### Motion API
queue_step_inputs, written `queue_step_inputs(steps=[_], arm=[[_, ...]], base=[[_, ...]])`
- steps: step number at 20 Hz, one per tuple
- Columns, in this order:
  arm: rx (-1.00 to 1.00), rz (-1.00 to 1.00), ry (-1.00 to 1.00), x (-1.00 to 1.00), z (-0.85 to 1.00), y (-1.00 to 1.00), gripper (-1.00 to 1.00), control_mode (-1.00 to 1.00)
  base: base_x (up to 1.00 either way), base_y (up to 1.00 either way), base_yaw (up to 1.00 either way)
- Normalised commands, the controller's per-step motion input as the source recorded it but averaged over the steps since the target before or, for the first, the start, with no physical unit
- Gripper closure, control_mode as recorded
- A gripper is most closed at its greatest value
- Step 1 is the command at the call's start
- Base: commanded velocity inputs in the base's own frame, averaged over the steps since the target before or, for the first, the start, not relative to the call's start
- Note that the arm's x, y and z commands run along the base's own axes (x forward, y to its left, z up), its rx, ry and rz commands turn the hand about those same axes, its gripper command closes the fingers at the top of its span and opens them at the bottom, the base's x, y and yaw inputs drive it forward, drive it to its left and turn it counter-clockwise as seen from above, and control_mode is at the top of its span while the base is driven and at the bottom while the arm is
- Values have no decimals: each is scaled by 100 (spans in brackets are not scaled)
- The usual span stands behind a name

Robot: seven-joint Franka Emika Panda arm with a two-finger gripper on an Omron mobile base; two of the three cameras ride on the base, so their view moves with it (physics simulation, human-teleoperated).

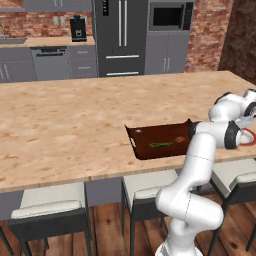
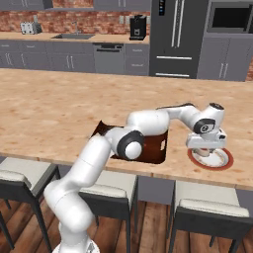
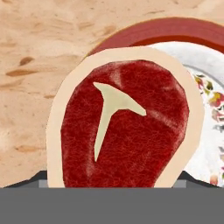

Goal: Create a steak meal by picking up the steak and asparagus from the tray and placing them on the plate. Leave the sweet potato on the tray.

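Arm: stretched to its right, hand pointing down over the plate (image 2: 215,160).
Jaws: spread wide, clamped on the steak (image 3: 124,127).
Asparagus (image 1: 161,145): on the tray (image 1: 145,135), on the worktop (image 1: 65,125).

Nothing readable anywhere, honestly. The tall dark grey fridge (image 1: 121,35) has a small lit panel up top, but it's just blurry specks. The black-fronted microwave (image 1: 170,16) carries no legible brand, and the round white plate with red-orange rim (image 3: 205,65) shows only a floral pattern.
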Motion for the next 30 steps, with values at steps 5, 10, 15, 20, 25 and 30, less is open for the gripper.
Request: queue_step_inputs(steps=[5,10,15,20,25,30], arm=[[0,-1,0,3,-1,-18,-100,-100],[0,0,-2,0,0,0,-100,-100],[-2,0,-10,-7,0,1,-100,-100],[-13,0,-15,-51,0,67,-100,-100],[-16,0,-7,-50,16,100,-100,-100],[-17,0,0,-61,12,100,-100,-100]], base=[[0,0,0],[0,0,0],[0,0,0],[0,0,0],[0,0,0],[0,0,0]])
